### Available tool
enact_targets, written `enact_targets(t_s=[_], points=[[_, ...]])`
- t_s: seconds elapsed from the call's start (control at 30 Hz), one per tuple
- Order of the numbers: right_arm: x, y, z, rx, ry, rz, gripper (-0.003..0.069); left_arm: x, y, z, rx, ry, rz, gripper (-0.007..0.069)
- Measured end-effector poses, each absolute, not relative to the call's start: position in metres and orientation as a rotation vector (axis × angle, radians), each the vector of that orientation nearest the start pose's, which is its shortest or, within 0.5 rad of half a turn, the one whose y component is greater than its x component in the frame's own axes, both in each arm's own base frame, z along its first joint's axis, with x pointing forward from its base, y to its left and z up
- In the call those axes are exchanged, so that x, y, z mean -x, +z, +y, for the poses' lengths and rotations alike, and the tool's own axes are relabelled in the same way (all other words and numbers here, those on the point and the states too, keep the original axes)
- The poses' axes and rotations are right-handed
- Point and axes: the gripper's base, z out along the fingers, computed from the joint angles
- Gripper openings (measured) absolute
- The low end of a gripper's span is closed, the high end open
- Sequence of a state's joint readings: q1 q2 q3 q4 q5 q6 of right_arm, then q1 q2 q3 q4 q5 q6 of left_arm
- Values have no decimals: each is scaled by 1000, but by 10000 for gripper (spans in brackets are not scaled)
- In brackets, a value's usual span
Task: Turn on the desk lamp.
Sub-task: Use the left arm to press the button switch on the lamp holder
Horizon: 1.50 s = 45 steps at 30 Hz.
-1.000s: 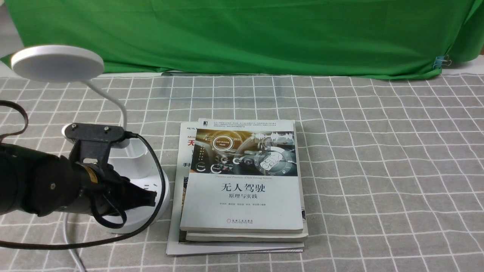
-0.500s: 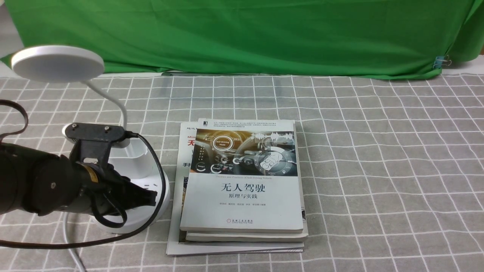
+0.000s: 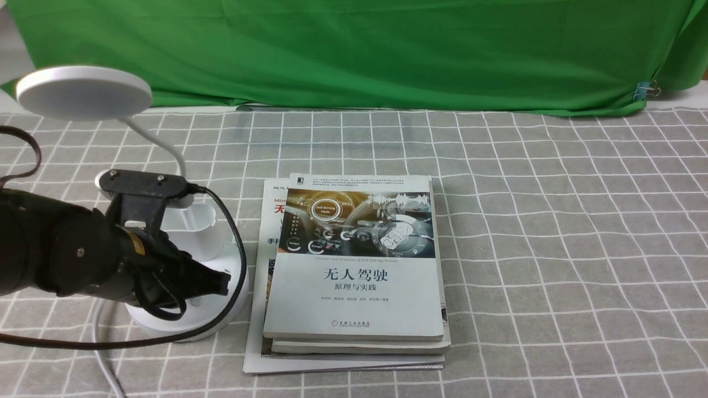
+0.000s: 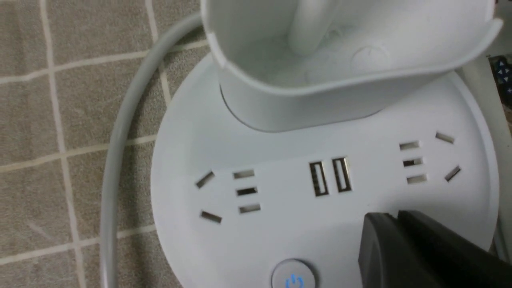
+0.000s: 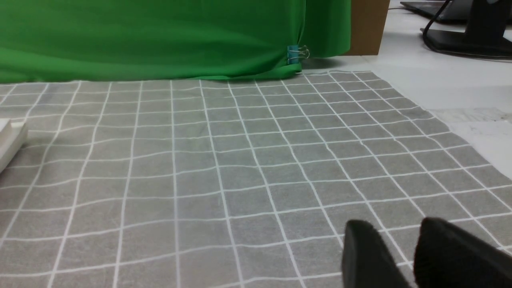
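I have the desk lamp (image 3: 203, 235) on the near left of the surface (image 3: 553, 249), its round base just beside a stack of books (image 3: 354, 276) on its right. My left gripper (image 3: 222, 282) hangs over the near right part of that base, fingers pressed together with nothing between them. In the left wrist view its tips sit beside the power button (image 4: 294, 278), which shows a blue mark; I cannot tell whether they touch the base. The disc head (image 3: 83, 91) looks unlit. My right gripper (image 5: 396, 232) is low over the checked cloth, fingers a narrow gap apart, holding nothing.
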State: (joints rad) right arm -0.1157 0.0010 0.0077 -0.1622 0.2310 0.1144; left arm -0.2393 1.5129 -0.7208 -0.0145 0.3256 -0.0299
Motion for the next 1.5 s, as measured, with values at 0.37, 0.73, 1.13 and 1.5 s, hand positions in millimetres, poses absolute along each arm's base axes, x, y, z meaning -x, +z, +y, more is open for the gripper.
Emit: enact_targets(t_s=[0.37,0.73,1.13,1.5], points=[[-55,190,-10,-90,-150,1720,245,-263,183,-75,-300,-111,2594,19],[-55,190,-10,-90,-150,1720,245,-264,183,-72,-276,-66,2591,19],[-55,190,-10,-90,-150,1720,245,-267,171,-73,-266,-81,2594,19],[-55,190,-10,-90,-150,1720,245,-266,182,-73,-268,-76,2584,19]])
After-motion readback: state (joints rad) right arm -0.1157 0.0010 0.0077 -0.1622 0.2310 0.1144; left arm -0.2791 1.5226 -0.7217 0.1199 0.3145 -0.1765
